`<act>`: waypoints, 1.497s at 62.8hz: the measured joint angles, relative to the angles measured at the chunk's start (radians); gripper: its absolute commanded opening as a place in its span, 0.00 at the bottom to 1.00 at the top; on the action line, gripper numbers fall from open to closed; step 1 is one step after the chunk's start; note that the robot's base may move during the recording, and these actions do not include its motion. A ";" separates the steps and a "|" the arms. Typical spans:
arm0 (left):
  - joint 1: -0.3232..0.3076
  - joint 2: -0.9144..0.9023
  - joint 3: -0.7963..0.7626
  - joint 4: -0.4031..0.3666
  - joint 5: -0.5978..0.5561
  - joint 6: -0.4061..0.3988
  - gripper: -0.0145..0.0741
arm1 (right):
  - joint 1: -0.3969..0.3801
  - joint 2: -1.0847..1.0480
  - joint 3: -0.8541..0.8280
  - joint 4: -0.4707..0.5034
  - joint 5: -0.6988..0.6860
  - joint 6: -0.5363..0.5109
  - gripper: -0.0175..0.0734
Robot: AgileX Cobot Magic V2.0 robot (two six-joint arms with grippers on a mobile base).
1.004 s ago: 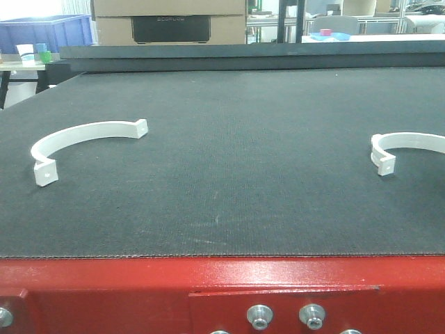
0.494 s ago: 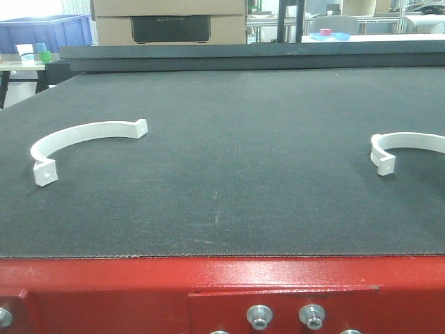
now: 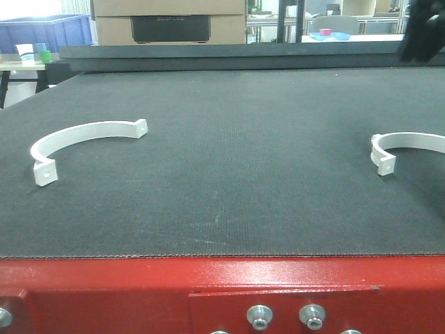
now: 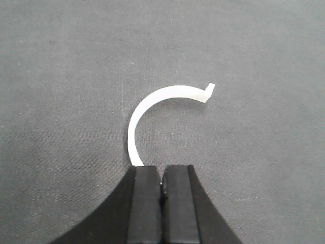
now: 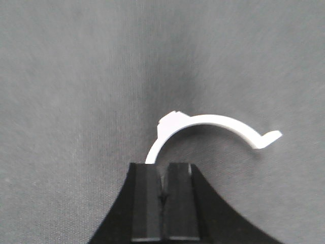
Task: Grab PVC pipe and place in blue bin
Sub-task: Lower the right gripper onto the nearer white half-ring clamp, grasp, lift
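Observation:
Two white curved PVC pipe pieces lie on the dark mat, one at the left (image 3: 83, 132) and one at the right edge (image 3: 410, 140). The blue bin (image 3: 49, 31) stands beyond the mat at the far left. In the left wrist view my left gripper (image 4: 162, 168) is shut with nothing in it, and the left piece (image 4: 152, 97) curves away just ahead, one end hidden behind a finger. My right gripper (image 5: 162, 165) is also shut and empty, just short of the right piece (image 5: 213, 119). A dark blurred arm part (image 3: 425, 28) shows at the top right.
A red metal frame (image 3: 222, 285) runs along the mat's near edge. A raised dark ledge (image 3: 208, 56) borders the far side, with a cardboard box (image 3: 170, 21) behind it. Small cups (image 3: 35, 52) stand on a side table by the bin.
A dark arm part has come into the top right corner of the front view. Both pipe pieces lie where they were.

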 measured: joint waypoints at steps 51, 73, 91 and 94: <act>0.000 0.000 0.029 -0.018 0.034 0.000 0.04 | 0.025 0.320 -0.157 0.020 0.135 0.033 0.36; 0.000 0.000 0.032 -0.018 0.049 0.000 0.04 | 0.025 0.354 -0.157 0.020 0.116 0.031 0.33; 0.000 0.000 0.032 -0.018 0.051 0.000 0.04 | 0.025 0.359 -0.157 0.020 0.116 0.033 0.16; 0.000 0.000 0.032 -0.018 0.051 0.000 0.04 | 0.025 0.359 -0.157 0.020 0.116 0.033 0.10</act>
